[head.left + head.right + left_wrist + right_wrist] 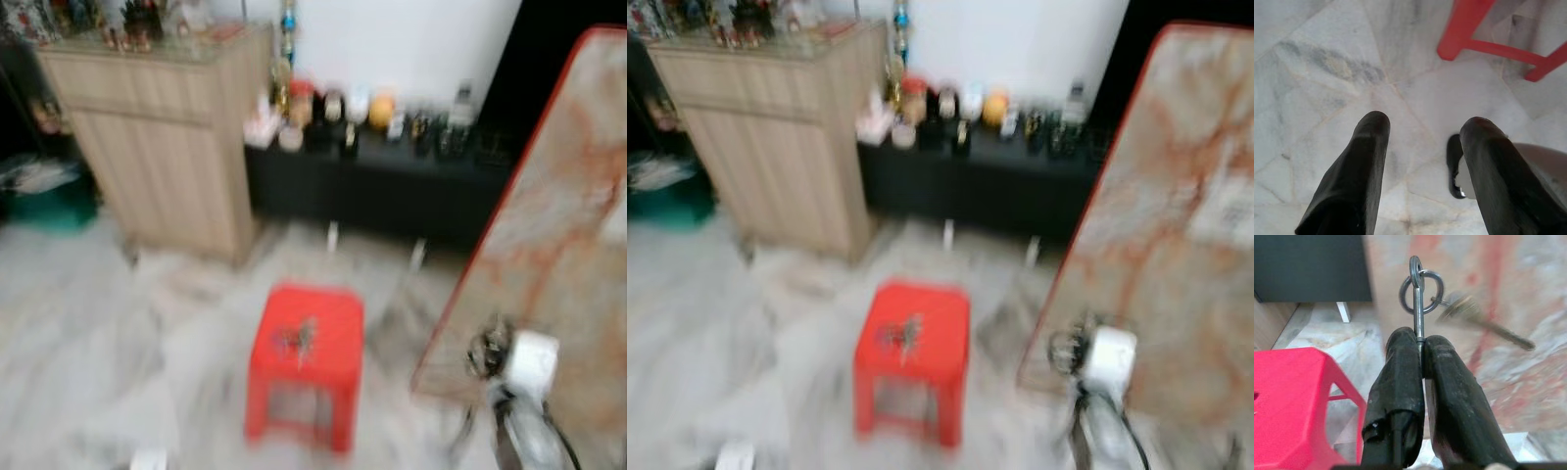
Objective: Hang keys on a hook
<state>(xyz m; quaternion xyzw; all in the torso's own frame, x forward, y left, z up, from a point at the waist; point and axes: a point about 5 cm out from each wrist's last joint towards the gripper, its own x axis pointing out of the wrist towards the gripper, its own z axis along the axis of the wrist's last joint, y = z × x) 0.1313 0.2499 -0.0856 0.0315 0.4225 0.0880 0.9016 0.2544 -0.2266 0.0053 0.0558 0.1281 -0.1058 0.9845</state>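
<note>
Right hand: I see its black fingers pinched shut on a metal key ring with a dangling brass key, held before the tilted marble-patterned board with red edge. Left hand: fingers spread apart, over the pale marble floor. Red plastic stool: centre, small metal item on top.

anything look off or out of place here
A large marble-patterned slab with a red edge stands tilted on the floor at the robot's right, an unusual spot for it. A second bunch of keys lies on the red stool, while the right gripper is shut on a key ring.
</note>
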